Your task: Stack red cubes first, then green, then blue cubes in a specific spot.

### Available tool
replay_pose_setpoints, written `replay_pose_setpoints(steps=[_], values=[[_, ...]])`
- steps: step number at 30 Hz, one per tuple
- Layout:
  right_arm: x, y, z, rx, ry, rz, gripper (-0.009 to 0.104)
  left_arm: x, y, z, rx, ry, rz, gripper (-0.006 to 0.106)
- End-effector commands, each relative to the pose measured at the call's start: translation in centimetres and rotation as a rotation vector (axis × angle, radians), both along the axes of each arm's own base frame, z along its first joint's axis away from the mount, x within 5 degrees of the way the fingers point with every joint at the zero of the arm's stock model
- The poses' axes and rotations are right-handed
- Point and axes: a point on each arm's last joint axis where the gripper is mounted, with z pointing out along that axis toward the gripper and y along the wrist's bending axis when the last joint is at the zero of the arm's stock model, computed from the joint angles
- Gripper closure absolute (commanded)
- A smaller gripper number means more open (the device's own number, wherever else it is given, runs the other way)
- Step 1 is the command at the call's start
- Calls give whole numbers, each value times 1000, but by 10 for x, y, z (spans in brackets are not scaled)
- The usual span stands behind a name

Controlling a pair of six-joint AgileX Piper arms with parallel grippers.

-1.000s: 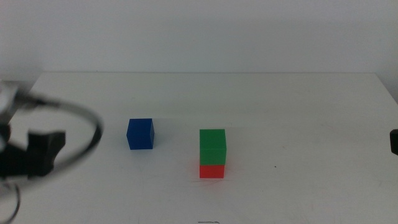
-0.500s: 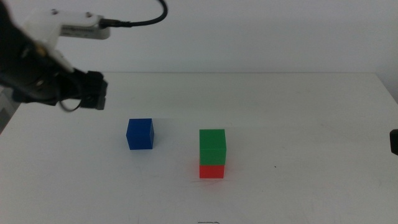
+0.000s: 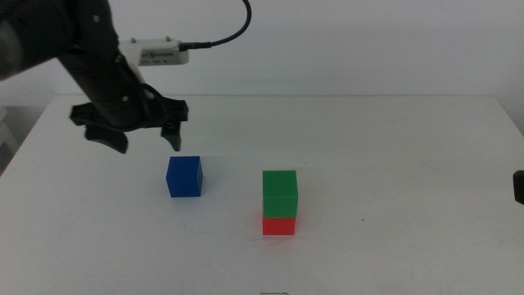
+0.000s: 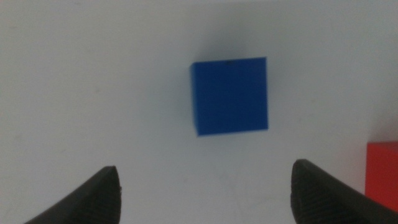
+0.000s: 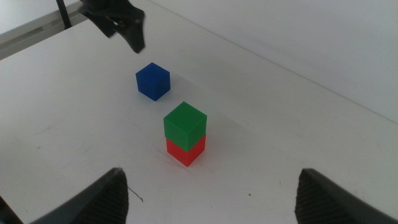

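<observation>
The green cube (image 3: 280, 191) sits squarely on the red cube (image 3: 279, 225), a two-high stack on the bare white tabletop right of centre. The blue cube (image 3: 184, 176) rests alone on the table to the stack's left. My left gripper (image 3: 144, 141) hovers open just behind and left of the blue cube, with nothing between its jaws. In the left wrist view the blue cube (image 4: 229, 95) lies beyond the open jaws of the left gripper (image 4: 208, 196). My right gripper (image 5: 214, 199) waits open at the table's right side, looking at the stack (image 5: 185, 134) from a distance.
The white table (image 3: 393, 147) ends at a pale wall behind. A black cable (image 3: 229, 37) loops off the left arm above the table. A dark part of the right arm (image 3: 518, 187) shows at the right edge.
The left arm has swung in from the left edge, up and then over to just behind the blue cube. The cubes and the right arm have not moved.
</observation>
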Motion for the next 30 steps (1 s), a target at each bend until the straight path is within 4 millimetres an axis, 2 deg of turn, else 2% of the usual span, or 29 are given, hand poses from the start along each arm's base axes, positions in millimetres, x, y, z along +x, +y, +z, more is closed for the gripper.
replay_pose_setpoints(steps=[1, 8, 19, 26, 30], values=[[2, 0, 12, 37, -82, -5, 9, 5, -10, 19, -61, -72, 5, 7], [2, 0, 12, 37, -83, -5, 9, 27, -30, -5, -42, -15, -23, 7], [2, 0, 12, 37, -83, -5, 9, 50, -37, -51, -19, 47, -20, 7], [2, 0, 12, 37, -83, -5, 9, 58, -39, -68, -20, 41, -16, 8], [2, 0, 12, 37, -83, -5, 9, 60, -40, -68, -25, 26, -15, 14]])
